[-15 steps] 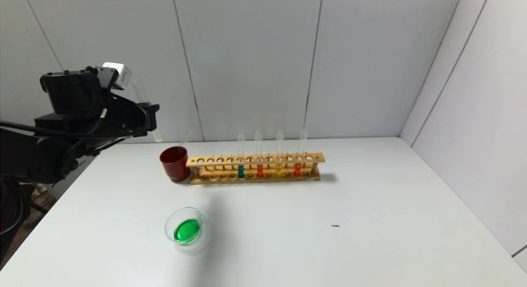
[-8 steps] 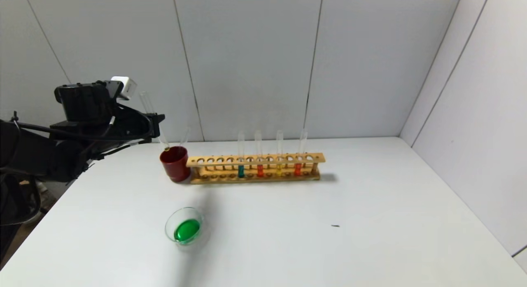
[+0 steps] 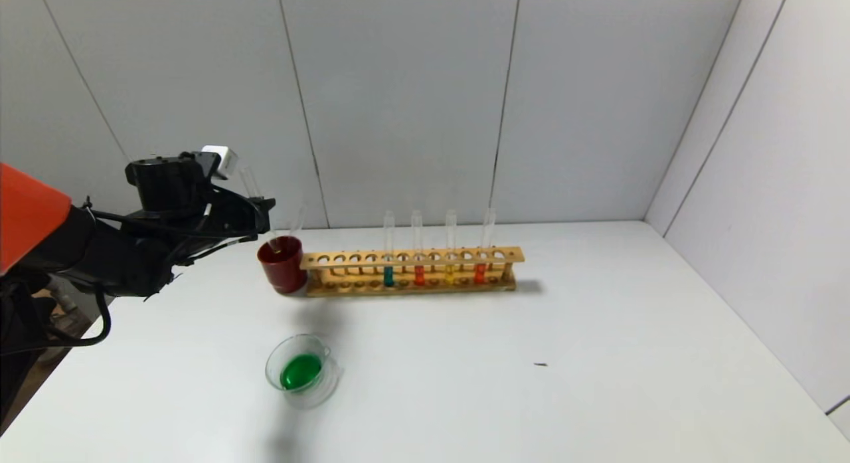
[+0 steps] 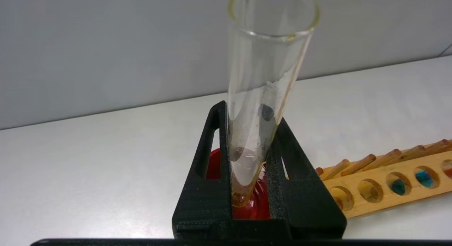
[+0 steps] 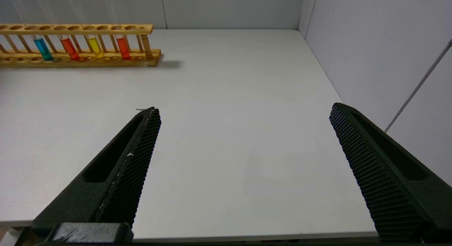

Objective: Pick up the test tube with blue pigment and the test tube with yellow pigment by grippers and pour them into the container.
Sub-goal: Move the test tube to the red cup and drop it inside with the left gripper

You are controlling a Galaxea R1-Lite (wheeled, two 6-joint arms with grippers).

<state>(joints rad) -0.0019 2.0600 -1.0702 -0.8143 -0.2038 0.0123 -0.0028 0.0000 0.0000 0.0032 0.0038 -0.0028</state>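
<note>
My left gripper (image 3: 264, 214) is shut on a clear test tube (image 3: 252, 184) that is almost empty, with only a yellowish trace at its round end (image 4: 242, 198). The tube is tilted, and its lower end reaches into the dark red cup (image 3: 282, 267). In the left wrist view the fingers (image 4: 212, 147) clamp the tube (image 4: 261, 62) above the cup (image 4: 256, 207). The container (image 3: 302, 370), a clear glass dish, holds green liquid at the table's front left. A blue tube (image 3: 388, 276) and a yellow tube (image 3: 450, 274) stand in the wooden rack (image 3: 412, 258). My right gripper (image 5: 246, 110) is open and empty over bare table.
Two red-orange tubes (image 3: 419, 275) (image 3: 479, 273) stand in the rack. Another empty tube (image 3: 297, 220) leans in the red cup. The rack also shows in the right wrist view (image 5: 81, 60). A small dark speck (image 3: 540, 365) lies on the white table. Walls close the back and right.
My left arm has moved right and down with the tube. The tube's lower end has gone from above the rim into the red cup. The dish and rack have not moved.
</note>
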